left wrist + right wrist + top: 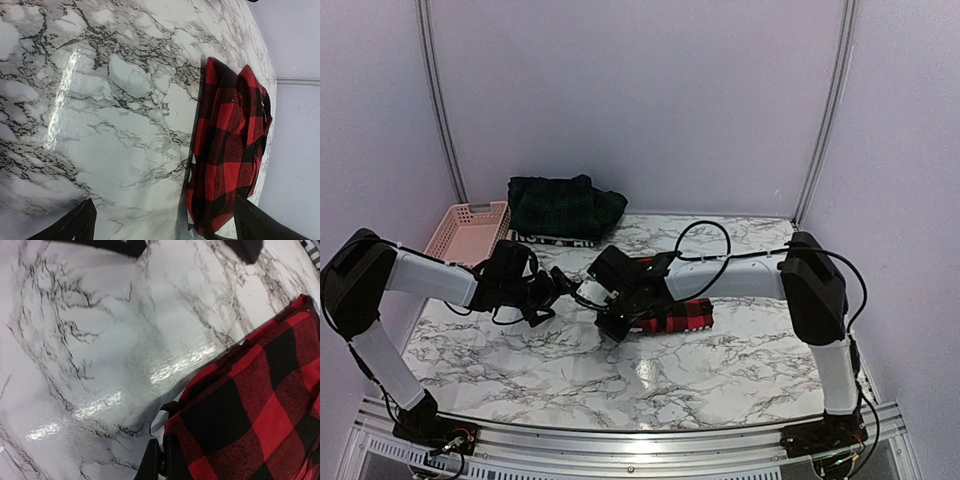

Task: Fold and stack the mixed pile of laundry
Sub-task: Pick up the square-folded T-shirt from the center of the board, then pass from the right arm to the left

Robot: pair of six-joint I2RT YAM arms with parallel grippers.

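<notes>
Your right gripper [161,464] is clenched at the edge of the red-and-black checked shirt [250,410] lying folded on the marble table [520,350], and your left gripper [162,220] gapes empty nearby; the cloth looks soft and limp, so pinch a doubled edge.

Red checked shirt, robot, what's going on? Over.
Left gripper open. Right gripper shut at the red checked shirt edge. Green plaid garment at back, not in the way.

The top camera looks forward and down from high behind the near edge, taking in the whole marble table [520,370]; both wrist cameras sit close over it, tilted. All three share one thing: the red-and-black checked shirt [685,316].
</notes>
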